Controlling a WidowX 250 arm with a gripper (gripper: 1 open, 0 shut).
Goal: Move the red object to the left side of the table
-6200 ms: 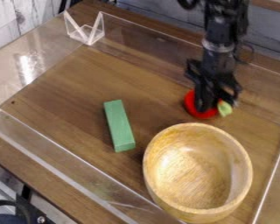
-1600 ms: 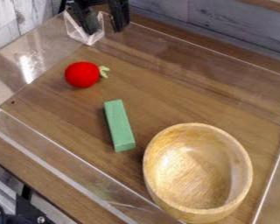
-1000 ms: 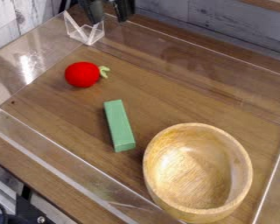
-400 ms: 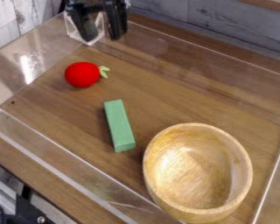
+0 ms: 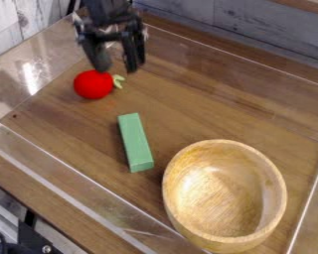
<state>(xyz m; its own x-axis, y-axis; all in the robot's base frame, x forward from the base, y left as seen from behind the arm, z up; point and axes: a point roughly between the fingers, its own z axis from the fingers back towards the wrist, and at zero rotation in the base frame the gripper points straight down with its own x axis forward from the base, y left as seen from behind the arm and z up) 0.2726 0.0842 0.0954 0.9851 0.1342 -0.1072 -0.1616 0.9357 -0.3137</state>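
Bowl point(image 5: 226, 205) comes nearest: a wide, round wooden one, empty inside, standing at the front right of the brown wood-grain tabletop point(image 5: 215, 104), close to the low clear acrylic wall point(image 5: 69, 193) that runs along the front edge. Taking the green block point(image 5: 134, 141) as the landmark, the bowl lies just to its right and a little nearer the camera, apart from it. The green block itself is a long rectangular piece lying flat near the middle of the tabletop, its long side running roughly front to back.

Farther back and to the left of the green block sits the red object point(image 5: 94, 84), a small round bright-red toy fruit with a bit of green at its right side. It rests on the wood, well apart from the block, on the left part of the tabletop.

Beyond the green block, and just behind and to the right of the red object, hangs the dark gripper point(image 5: 112, 58), pointing steeply downward. Its jaws stand spread wide and hold nothing; one finger comes down close beside the fruit's green stem, though whether it touches cannot be told.
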